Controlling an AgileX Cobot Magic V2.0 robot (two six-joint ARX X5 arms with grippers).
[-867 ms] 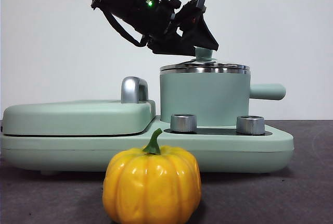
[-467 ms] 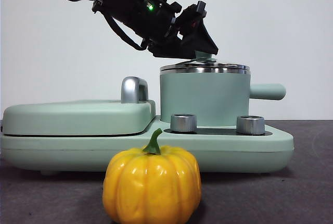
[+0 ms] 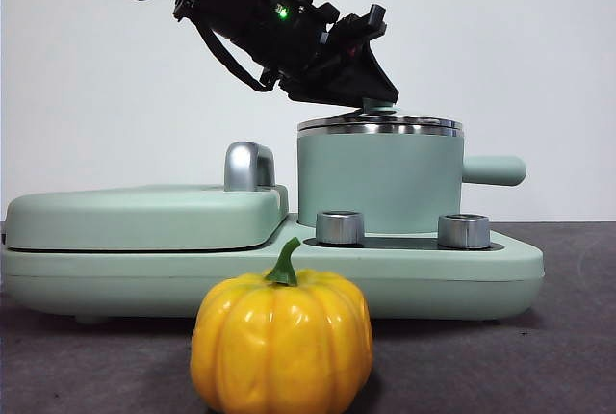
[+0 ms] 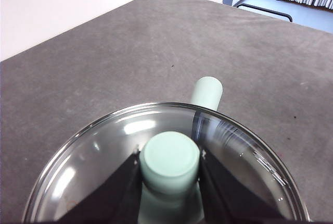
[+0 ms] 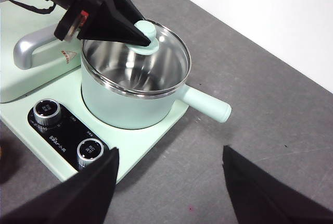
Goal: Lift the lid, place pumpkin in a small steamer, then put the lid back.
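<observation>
The lid (image 3: pixel 378 126) sits on the small steamer (image 3: pixel 378 183), which stands on the right part of the mint-green cooker. My left gripper (image 3: pixel 371 96) comes down from the upper left and is shut on the lid's mint-green knob (image 4: pixel 170 161), one jaw on each side. The right wrist view shows the same grip on the lid (image 5: pixel 166 41) over the steamer (image 5: pixel 125 104). The pumpkin (image 3: pixel 281 342) stands on the table in front of the cooker, upright, stem up. My right gripper (image 5: pixel 170 148) is open and empty, hovering above the table beside the cooker's control corner.
The wide flat griddle cover (image 3: pixel 144 217) with a steel handle (image 3: pixel 248 166) fills the cooker's left part. Two steel dials (image 3: pixel 339 226) (image 3: pixel 463 231) stand in front of the steamer. The steamer's side handle (image 3: pixel 493 170) points right. Dark grey table lies all around.
My left gripper has come down a little over the knob and shifted slightly right, covering more of it. The lid stays on the steamer. The pumpkin has not moved.
</observation>
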